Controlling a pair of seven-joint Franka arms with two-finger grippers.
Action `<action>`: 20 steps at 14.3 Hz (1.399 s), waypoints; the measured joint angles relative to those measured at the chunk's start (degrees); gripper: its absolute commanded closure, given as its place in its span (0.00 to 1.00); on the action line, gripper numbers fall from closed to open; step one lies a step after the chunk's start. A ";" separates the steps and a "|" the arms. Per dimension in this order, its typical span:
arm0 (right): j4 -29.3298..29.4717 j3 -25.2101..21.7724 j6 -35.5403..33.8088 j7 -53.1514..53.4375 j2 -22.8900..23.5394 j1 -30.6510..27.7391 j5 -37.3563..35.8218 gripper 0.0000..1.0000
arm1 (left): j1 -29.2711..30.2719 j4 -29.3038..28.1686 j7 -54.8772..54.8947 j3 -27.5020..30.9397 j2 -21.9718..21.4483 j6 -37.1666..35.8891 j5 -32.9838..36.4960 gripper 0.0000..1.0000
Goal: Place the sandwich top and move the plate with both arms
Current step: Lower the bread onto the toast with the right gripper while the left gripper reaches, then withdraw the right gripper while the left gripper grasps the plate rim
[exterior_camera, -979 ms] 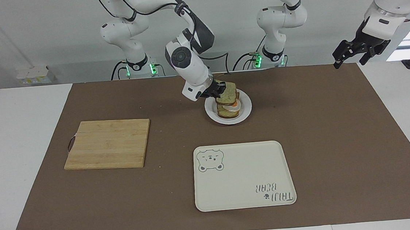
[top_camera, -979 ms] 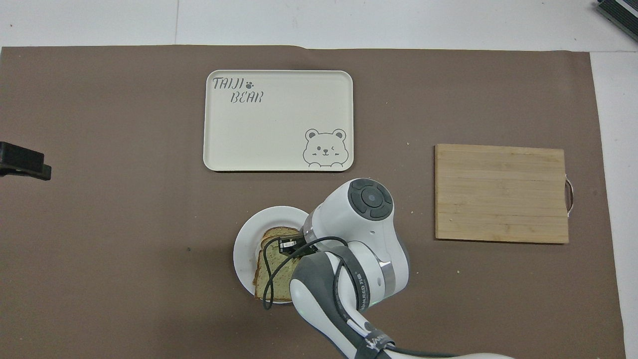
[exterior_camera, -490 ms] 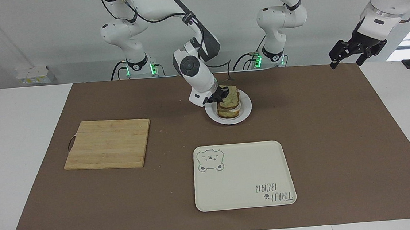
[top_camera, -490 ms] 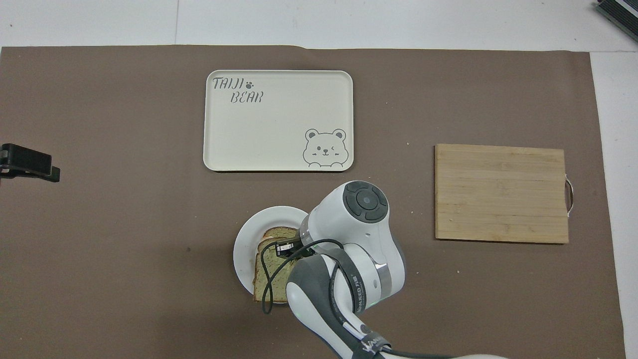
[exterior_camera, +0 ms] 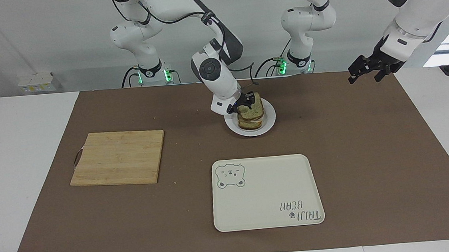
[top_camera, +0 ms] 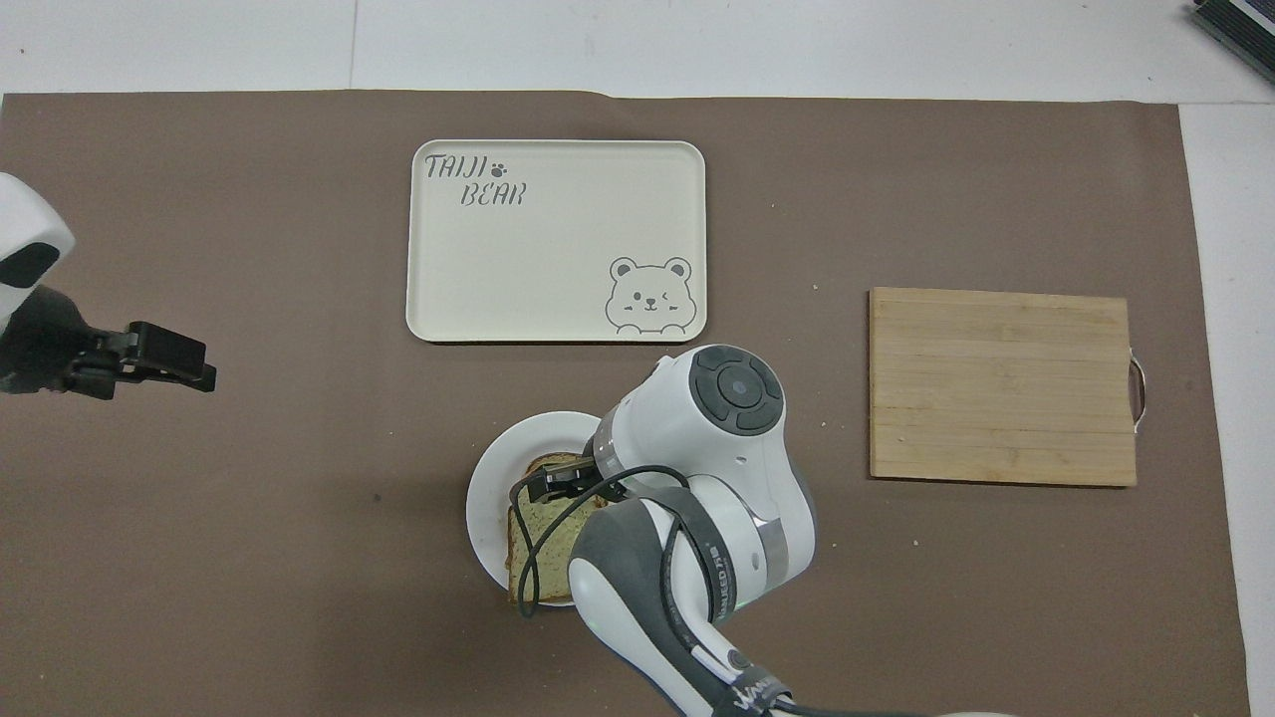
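1. Speckled bread caps the stack. In the facing view, we see the sandwich top (exterior_camera: 251, 104) lying on the lower slices on the white plate (exterior_camera: 269, 121), which sits on the brown mat nearer to the robots than the bear tray (exterior_camera: 266, 193). Our right gripper (exterior_camera: 243, 101) sits at the slice's edge; we cannot tell whether its fingers grip it. The left gripper (exterior_camera: 365, 69) hangs with jaws parted and empty over the mat's corner at the left arm's end.

2. Seen from overhead, the sandwich top (top_camera: 543, 543) shows beside the right arm's wrist, the right gripper (top_camera: 555, 481) over the plate (top_camera: 488, 498). The left gripper (top_camera: 164, 354) hovers well apart. A wooden cutting board (top_camera: 1001, 385) lies toward the right arm's end.

3. We judge any release should finish with a straight lift, so the slice is not dragged off.
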 measured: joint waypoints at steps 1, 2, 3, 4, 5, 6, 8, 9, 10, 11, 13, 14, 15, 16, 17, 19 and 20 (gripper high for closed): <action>0.30 -0.25 -0.03 -0.05 -0.67 -0.26 -1.28 0.00 | -0.44 -2.67 0.02 -0.07 -0.93 2.05 -1.14 0.00; 0.45 -0.39 -0.08 -0.05 -1.49 -0.64 -2.95 0.00 | -0.64 -5.34 0.48 -0.11 -1.87 3.96 -3.14 0.00; 0.50 -0.50 -0.10 -0.06 -2.46 -1.13 -4.95 0.00 | -0.74 -7.74 1.36 -0.11 -2.61 5.81 -4.72 0.00; 0.53 -0.53 -0.25 -0.06 -3.64 -1.90 -6.93 0.00 | -1.11 -10.06 2.23 -0.07 -3.15 7.79 -5.74 0.00; 0.55 -0.57 -0.80 -0.06 -4.79 -2.84 -8.31 0.00 | -1.85 -12.18 2.62 -0.11 -3.42 10.02 -6.37 0.00; 0.58 -0.59 -1.79 -0.06 -5.96 -4.04 -9.49 0.00 | -2.95 -14.45 2.68 -0.12 -3.53 13.00 -7.32 0.00; 0.90 -0.63 -3.80 -0.21 -8.19 -6.67 -14.42 0.00 | -5.40 -18.85 2.72 -0.24 -3.52 17.67 -10.06 0.00; 1.20 -0.65 -4.23 -0.34 -8.96 -7.58 -17.97 0.00 | -6.24 -20.45 2.88 -0.31 -3.52 18.57 -11.29 0.00; 1.73 -0.65 -4.39 -0.35 -9.50 -8.18 -21.57 0.00 | -6.76 -21.95 3.70 -0.31 -3.54 19.23 -12.62 0.00; 2.47 -0.68 -4.70 -0.35 -9.78 -8.70 -23.92 0.00 | -7.14 -23.67 5.52 -0.29 -3.55 20.45 -14.16 0.00; 4.40 -0.71 -7.20 -0.35 -10.40 -11.23 -25.83 0.00 | -7.50 -29.31 12.13 -0.34 -3.54 25.71 -19.56 0.00; 5.13 -0.78 -9.00 -0.38 -10.97 -13.16 -25.90 0.00 | -8.01 -32.28 15.55 -0.28 -3.52 28.42 -22.41 0.00; 5.69 -0.82 -10.97 -0.46 -11.88 -15.55 -25.91 0.00 | -9.12 -35.00 18.17 -0.24 -3.50 30.97 -25.01 0.13; 6.19 -0.88 -12.79 -0.63 -12.90 -17.66 -25.91 0.00 | -10.53 -36.78 19.22 -0.25 -3.49 32.77 -26.30 0.27; 6.80 -0.99 -14.67 -0.74 -13.98 -19.65 -25.92 0.00 | -12.40 -38.19 19.41 -0.28 -3.50 34.62 -26.85 0.43; 8.41 -1.29 -17.98 -0.78 -15.44 -22.26 -25.94 0.00 | -15.22 -40.38 19.40 -0.32 -3.49 37.10 -28.67 0.56; 9.41 -1.39 -19.60 -0.78 -15.85 -23.10 -25.99 0.00 | -15.84 -41.58 19.78 -0.32 -3.48 37.77 -30.40 0.56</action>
